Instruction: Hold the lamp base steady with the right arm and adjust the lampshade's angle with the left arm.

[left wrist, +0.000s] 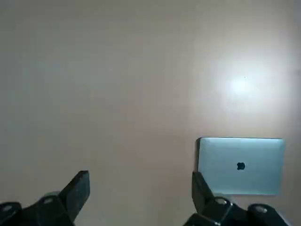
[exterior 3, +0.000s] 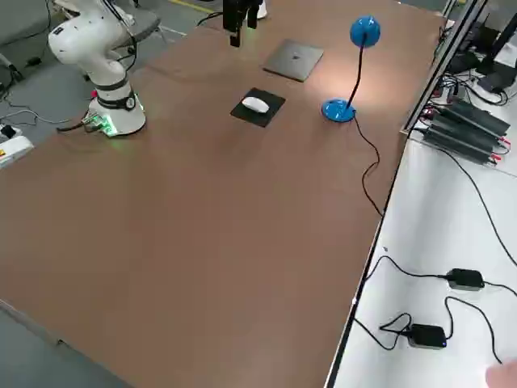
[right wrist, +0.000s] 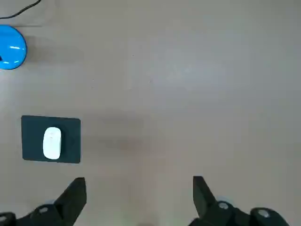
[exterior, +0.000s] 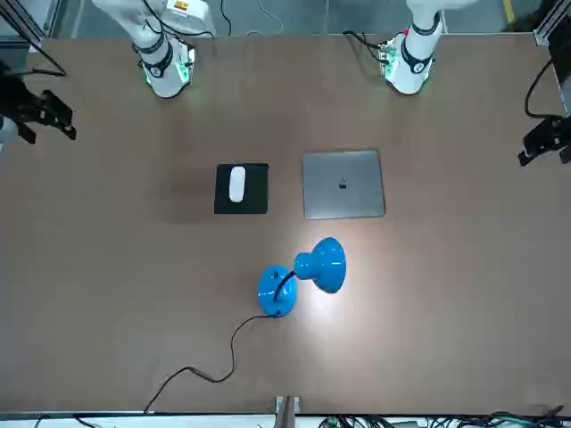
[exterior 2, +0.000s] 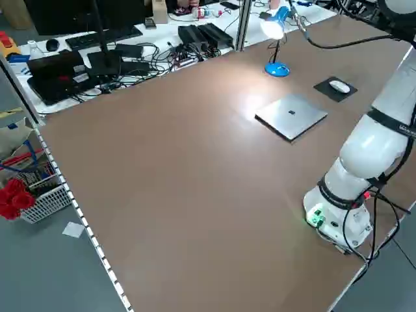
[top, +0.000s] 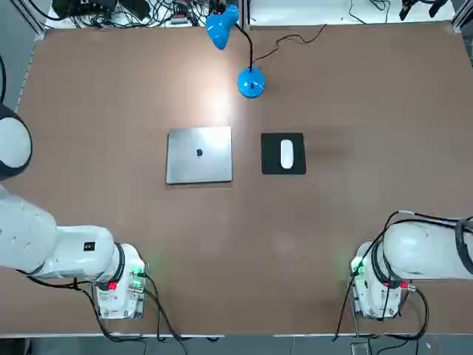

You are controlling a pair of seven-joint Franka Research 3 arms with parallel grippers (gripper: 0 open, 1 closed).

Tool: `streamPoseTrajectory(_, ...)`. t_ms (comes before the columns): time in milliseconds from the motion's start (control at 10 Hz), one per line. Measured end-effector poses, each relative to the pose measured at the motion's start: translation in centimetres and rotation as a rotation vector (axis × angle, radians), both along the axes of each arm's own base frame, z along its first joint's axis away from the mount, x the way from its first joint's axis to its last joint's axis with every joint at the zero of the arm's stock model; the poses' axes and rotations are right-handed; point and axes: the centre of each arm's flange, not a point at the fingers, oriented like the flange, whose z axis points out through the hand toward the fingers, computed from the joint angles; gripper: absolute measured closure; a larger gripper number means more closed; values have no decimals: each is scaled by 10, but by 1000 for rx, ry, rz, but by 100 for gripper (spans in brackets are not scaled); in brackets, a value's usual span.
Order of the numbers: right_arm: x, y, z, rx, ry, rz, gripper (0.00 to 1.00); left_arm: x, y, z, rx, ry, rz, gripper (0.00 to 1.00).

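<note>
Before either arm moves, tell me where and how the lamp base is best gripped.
Probably by the outer rim of the blue disc, from the robot's side: it is round and lies flat, and that near rim looks open. The thin neck rises from it and the shade overhangs leftward, so coming in from the right seems safest.

The right wrist view's edge cuts off the lamp base and its black cord.
</note>
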Motion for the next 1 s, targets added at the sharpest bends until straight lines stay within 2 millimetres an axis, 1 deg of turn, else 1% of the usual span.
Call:
streamPoseTrajectory(300,0,1,0,0,-1,2,0,0,1,0,0,-3,1,5)
streamPoseTrajectory(400,2,4,0,3,-18,7,0,0,0,1,0,-7,8,4)
streamPoseTrajectory(500,6,13,-1,20,-42,21,0,0,-2,2,-1,-9,41,4)
streamPoseTrajectory(600,10,31,-7,54,-66,47,0,0,-5,2,-3,-8,80,4)
streamPoseTrajectory(700,18,59,-24,91,-103,84,0,1,-8,1,-5,-6,104,2)
streamPoseTrajectory(800,29,96,-50,119,-161,131,0,2,-9,-1,-5,-2,107,2)
streamPoseTrajectory(1000,47,184,-115,169,-250,237,0,6,-13,-7,-5,5,93,2)
